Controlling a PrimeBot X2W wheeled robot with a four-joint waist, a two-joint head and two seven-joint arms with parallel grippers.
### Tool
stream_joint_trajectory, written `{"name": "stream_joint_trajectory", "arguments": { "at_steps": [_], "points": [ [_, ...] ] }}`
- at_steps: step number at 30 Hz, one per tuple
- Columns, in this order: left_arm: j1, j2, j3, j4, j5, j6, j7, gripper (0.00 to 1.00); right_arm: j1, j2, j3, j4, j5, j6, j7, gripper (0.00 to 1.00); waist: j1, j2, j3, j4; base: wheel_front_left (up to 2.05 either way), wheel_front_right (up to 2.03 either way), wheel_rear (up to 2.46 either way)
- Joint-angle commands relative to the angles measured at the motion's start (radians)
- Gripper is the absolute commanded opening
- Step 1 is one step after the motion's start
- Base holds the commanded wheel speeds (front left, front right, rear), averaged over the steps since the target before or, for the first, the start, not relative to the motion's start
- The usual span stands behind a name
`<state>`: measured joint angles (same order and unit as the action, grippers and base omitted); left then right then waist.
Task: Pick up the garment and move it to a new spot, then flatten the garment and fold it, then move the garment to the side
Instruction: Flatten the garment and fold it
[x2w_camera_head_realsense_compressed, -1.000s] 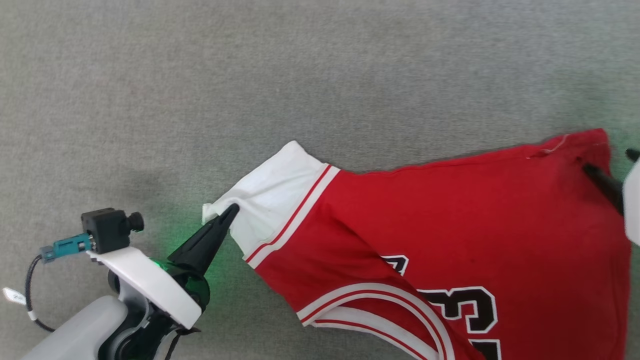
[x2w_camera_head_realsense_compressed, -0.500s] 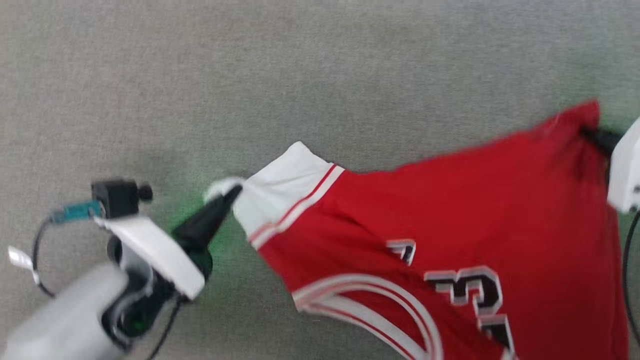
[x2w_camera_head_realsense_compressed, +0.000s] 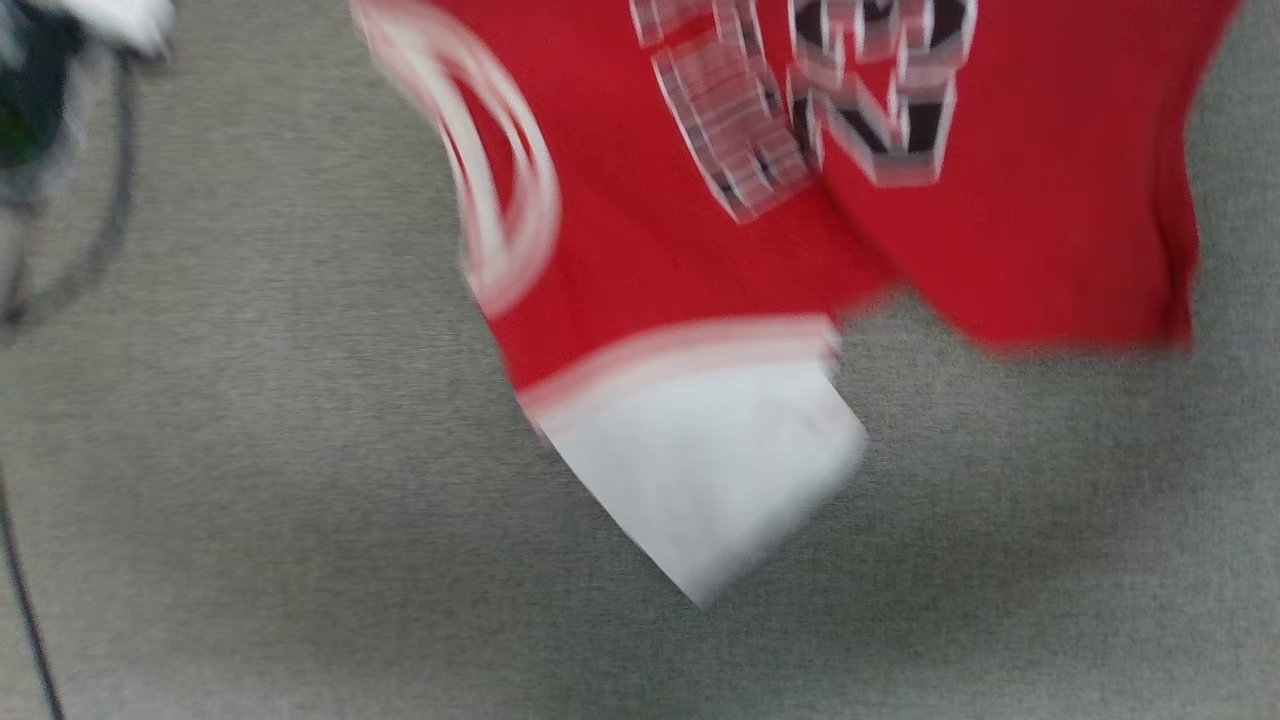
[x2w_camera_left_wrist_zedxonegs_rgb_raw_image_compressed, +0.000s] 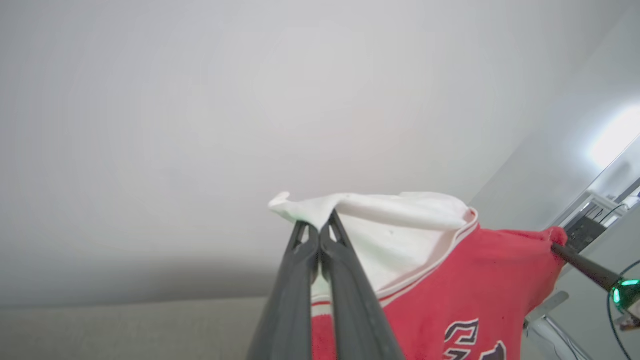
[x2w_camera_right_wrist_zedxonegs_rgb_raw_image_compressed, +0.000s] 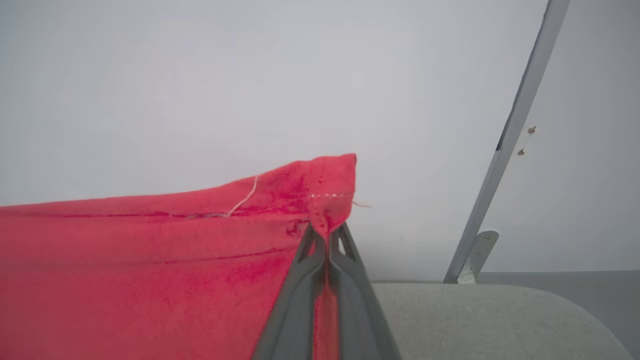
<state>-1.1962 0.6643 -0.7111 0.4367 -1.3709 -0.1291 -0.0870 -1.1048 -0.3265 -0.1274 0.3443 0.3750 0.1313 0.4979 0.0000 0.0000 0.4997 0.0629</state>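
The garment (x2w_camera_head_realsense_compressed: 650, 250) is a red jersey with white sleeves, and it hangs lifted above the grey surface. One white sleeve (x2w_camera_head_realsense_compressed: 700, 470) dangles lowest, below the blurred block lettering (x2w_camera_head_realsense_compressed: 800, 110). In the left wrist view my left gripper (x2w_camera_left_wrist_zedxonegs_rgb_raw_image_compressed: 319, 227) is shut on the edge of the other white sleeve (x2w_camera_left_wrist_zedxonegs_rgb_raw_image_compressed: 400, 235). My right gripper (x2w_camera_right_wrist_zedxonegs_rgb_raw_image_compressed: 327, 232) is shut on a red hem corner of the garment (x2w_camera_right_wrist_zedxonegs_rgb_raw_image_compressed: 150, 260). That same grip shows from afar as the right gripper (x2w_camera_left_wrist_zedxonegs_rgb_raw_image_compressed: 554, 245) in the left wrist view. The cloth is stretched between both grippers.
Grey fabric-like surface (x2w_camera_head_realsense_compressed: 250, 500) lies under the hanging cloth, and its rounded edge (x2w_camera_right_wrist_zedxonegs_rgb_raw_image_compressed: 475, 320) shows in the right wrist view. A slanted metal post with a bracket (x2w_camera_right_wrist_zedxonegs_rgb_raw_image_compressed: 510, 140) stands by a pale wall. A dark cable (x2w_camera_head_realsense_compressed: 110, 230) loops near my left wrist.
The right gripper closed on the red hem corner. Both grippers lifted the garment off the surface, so it now hangs. The head view has shifted and blurred.
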Motion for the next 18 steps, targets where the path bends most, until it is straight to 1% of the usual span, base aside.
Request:
{"name": "stream_joint_trajectory", "arguments": {
  "at_steps": [1, 3, 4, 6, 8, 12, 13, 14, 18],
  "points": [
    [-0.075, -0.019, 0.025, 0.037, -0.012, -0.001, -0.013, 0.00, -0.065, 0.019, -0.016, 0.037, -0.028, -0.001, -0.044, 0.00, 0.0000, 0.0000, 0.037, -0.033, 0.00, 0.00, 0.00],
    [-0.176, -0.016, 0.048, 0.100, 0.003, 0.000, -0.028, 0.00, -0.152, 0.041, -0.039, 0.086, -0.056, -0.001, -0.100, 0.00, 0.0000, 0.0000, 0.055, -0.047, 0.00, 0.00, 0.00],
    [-0.176, -0.016, 0.048, 0.100, 0.003, 0.000, -0.028, 0.00, -0.152, 0.041, -0.039, 0.086, -0.056, -0.001, -0.100, 0.00, 0.0000, 0.0000, 0.055, -0.047, 0.00, 0.00, 0.00],
    [-0.266, -0.029, 0.067, 0.150, 0.002, 0.000, -0.045, 0.00, -0.229, 0.066, -0.065, 0.135, -0.077, -0.002, -0.160, 0.00, 0.0000, 0.0000, 0.066, -0.060, 0.00, 0.00, 0.00],
    [-0.346, -0.035, 0.087, 0.183, 0.007, 0.001, -0.077, 0.00, -0.292, 0.075, -0.085, 0.179, -0.100, -0.002, -0.211, 0.00, 0.0000, 0.0000, 0.074, -0.068, 0.00, 0.00, 0.00],
    [-0.438, -0.051, 0.124, 0.195, -0.030, 0.001, -0.123, 0.00, -0.376, 0.083, -0.120, 0.247, -0.132, -0.003, -0.302, 0.00, 0.0000, 0.0000, 0.074, -0.071, 0.00, 0.00, 0.00],
    [-0.445, -0.055, 0.128, 0.186, -0.040, 0.001, -0.130, 0.00, -0.386, 0.083, -0.124, 0.262, -0.137, -0.003, -0.324, 0.00, 0.0000, 0.0000, 0.071, -0.070, 0.00, 0.00, 0.00],
    [-0.418, -0.061, 0.125, 0.168, -0.056, 0.001, -0.136, 0.00, -0.372, 0.077, -0.110, 0.292, -0.146, -0.003, -0.345, 0.00, 0.0000, 0.0000, 0.065, -0.067, 0.00, 0.00, 0.00],
    [-0.285, -0.058, 0.084, 0.105, -0.100, 0.000, -0.137, 0.00, -0.290, 0.063, -0.053, 0.339, -0.123, -0.003, -0.351, 0.00, 0.0000, 0.0000, 0.042, -0.061, 0.00, 0.00, 0.00]
  ]
}}
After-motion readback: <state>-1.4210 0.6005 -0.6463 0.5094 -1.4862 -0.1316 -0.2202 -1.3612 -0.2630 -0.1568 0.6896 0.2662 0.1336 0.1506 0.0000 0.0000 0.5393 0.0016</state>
